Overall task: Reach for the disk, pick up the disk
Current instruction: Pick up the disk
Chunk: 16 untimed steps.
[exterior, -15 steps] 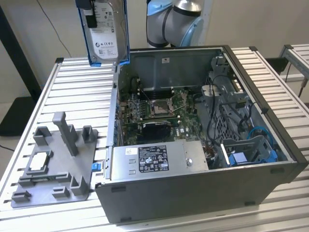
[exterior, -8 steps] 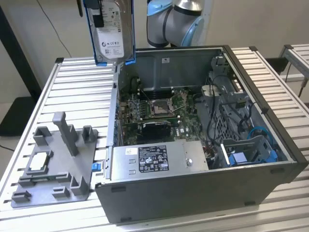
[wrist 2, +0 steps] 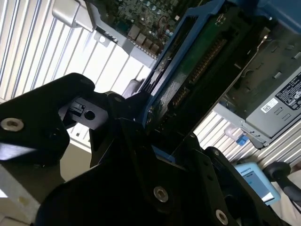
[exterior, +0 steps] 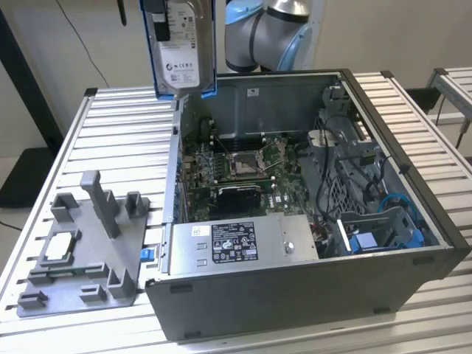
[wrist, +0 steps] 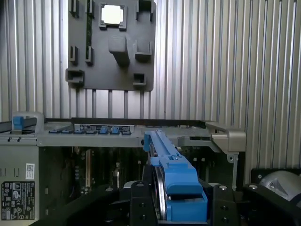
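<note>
So the gripper (wrist: 175,202) is clamped tight on the disk (exterior: 179,46), which hangs upright with its long axis running 12 to 6, up around 11 o'clock from the open computer case (exterior: 295,295) in the exterior view.

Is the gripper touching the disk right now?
Touching. In the first wrist view the gripper is shut on the disk, its black fingers pressed against both sides of the blue frame.

The disk (exterior: 181,44), upper left in the exterior view, shows smooth silver-grey metal, a white paper label and a glossy blue plastic frame; the table (exterior: 118,136) is ribbed metal, the fixture (exterior: 74,284) matt grey plastic
</note>
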### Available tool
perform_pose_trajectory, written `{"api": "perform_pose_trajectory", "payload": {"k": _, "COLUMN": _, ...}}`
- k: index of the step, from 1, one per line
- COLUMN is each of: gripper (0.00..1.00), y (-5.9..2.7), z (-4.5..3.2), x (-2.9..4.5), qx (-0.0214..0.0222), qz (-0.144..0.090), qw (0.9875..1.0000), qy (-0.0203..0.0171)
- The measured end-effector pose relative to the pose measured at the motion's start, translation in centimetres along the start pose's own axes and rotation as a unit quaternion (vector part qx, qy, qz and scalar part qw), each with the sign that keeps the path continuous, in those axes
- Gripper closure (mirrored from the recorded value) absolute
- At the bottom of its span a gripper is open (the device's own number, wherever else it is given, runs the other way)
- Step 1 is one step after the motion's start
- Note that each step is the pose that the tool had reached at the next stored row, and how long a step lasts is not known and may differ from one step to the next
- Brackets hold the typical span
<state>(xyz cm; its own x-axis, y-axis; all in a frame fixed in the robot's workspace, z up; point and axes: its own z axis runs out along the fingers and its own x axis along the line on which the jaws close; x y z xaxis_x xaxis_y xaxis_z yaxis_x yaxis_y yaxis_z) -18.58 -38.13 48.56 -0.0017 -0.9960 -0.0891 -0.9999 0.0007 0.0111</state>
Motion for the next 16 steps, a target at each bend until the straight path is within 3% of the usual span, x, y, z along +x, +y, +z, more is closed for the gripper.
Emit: {"api": "perform_pose_trajectory", "payload": {"k": 16, "gripper": 1.0, "y": -6.68, "z": -0.08, "x": -0.01, "qx": -0.0001, "qz": -0.001, "qw": 1.0, "qy": 0.0}}
